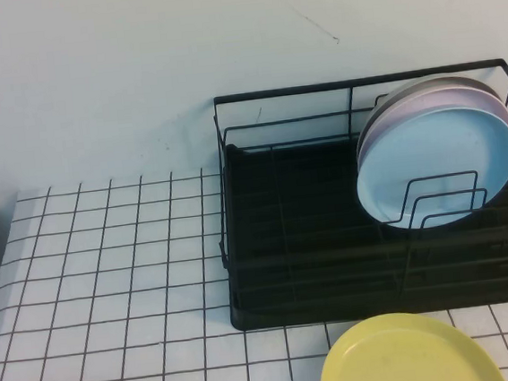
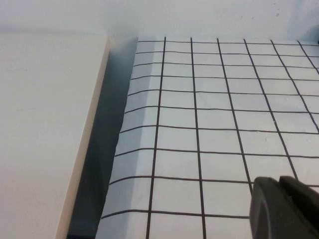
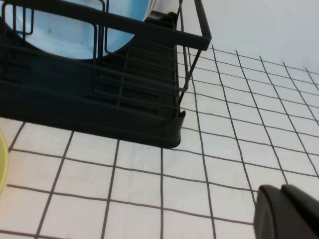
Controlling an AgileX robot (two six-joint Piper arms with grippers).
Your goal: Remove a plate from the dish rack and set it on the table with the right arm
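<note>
We find the plate [image 1: 436,166] standing on edge in the dish rack [image 1: 286,241], leaning against a pale pink plate [image 1: 498,106] behind it and propped by the upright wire dividers, which is why it stays upright and faces outward. A yellow plate [image 1: 409,356] already lies flat on the table [image 1: 110,285] just in front of the rack. Our right gripper [image 3: 289,211] hangs low over bare table beyond the rack's outer corner, its fingers pressed together and holding nothing; the blue plate sits well ahead of those fingertips, inside the rack and behind the wires. Our left gripper [image 2: 286,206] rests over the table's near left part beside a pale board [image 2: 45,124], its fingers apparently closed and empty, well apart from everything. We judge the reach has not yet begun.
</note>
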